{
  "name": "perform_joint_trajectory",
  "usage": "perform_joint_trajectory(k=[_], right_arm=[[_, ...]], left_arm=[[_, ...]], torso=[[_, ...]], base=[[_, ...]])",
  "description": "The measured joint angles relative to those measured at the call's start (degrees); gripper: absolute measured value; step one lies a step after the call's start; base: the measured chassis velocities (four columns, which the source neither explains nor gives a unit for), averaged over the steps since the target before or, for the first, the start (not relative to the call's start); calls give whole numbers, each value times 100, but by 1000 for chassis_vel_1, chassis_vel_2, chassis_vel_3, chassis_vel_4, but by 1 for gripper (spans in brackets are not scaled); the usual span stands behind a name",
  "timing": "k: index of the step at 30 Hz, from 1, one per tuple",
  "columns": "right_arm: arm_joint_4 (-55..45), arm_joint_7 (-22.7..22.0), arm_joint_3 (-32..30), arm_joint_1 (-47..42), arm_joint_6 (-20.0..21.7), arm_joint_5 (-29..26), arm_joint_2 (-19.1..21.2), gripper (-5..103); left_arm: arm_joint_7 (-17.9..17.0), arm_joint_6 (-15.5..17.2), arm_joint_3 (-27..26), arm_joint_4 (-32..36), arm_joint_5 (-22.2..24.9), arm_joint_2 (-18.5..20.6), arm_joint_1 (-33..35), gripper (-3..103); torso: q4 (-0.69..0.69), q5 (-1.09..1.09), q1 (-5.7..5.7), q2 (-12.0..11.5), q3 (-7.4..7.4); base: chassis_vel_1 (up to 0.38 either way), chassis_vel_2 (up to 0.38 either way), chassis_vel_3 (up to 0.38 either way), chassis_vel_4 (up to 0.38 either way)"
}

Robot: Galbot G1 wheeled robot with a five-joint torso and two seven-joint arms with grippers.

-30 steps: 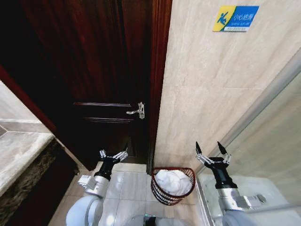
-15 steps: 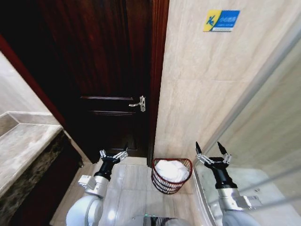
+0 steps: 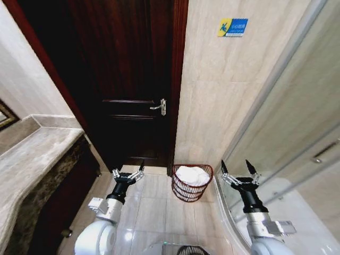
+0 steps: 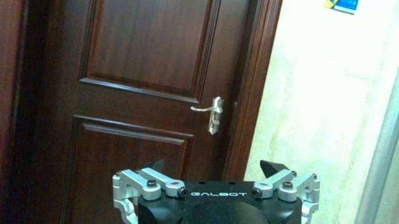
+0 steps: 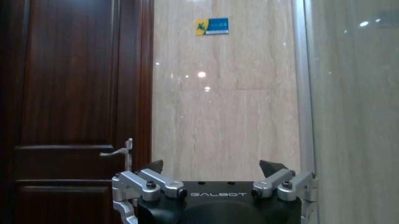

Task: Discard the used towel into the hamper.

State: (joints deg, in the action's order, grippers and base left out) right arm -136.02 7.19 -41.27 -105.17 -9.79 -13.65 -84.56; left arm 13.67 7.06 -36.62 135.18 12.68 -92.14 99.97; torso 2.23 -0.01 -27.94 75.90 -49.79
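Hamper (image 3: 192,183) farther off, both pincers spread, empty

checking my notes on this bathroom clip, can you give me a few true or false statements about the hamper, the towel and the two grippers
1. The hamper stands on the floor against the tiled wall, right of the dark wooden door. True.
2. The right gripper is shut on the towel. False: its jaws are spread and hold nothing.
3. A white towel lies inside the hamper. True.
4. The left gripper reaches down into the hamper. False: it is open, held apart from the hamper on the door side.
5. The door stands wide open. False: it is closed, with its silver handle near the frame.
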Motion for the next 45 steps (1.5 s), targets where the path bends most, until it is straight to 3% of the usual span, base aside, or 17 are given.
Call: perform_joint_trajectory(k=[36, 45], right_arm=[[0, 0, 0, -1, 0, 0, 0, 100], [0, 0, 0, 2, 0, 0, 0, 100]], left_arm=[[0, 0, 0, 0, 0, 0, 2, 100], [0, 0, 0, 0, 0, 0, -1, 100]], torso=[[1, 1, 4, 2, 1], [0, 1, -5, -2, -2]], base=[[245, -245, -244, 247], [0, -19, -28, 38]])
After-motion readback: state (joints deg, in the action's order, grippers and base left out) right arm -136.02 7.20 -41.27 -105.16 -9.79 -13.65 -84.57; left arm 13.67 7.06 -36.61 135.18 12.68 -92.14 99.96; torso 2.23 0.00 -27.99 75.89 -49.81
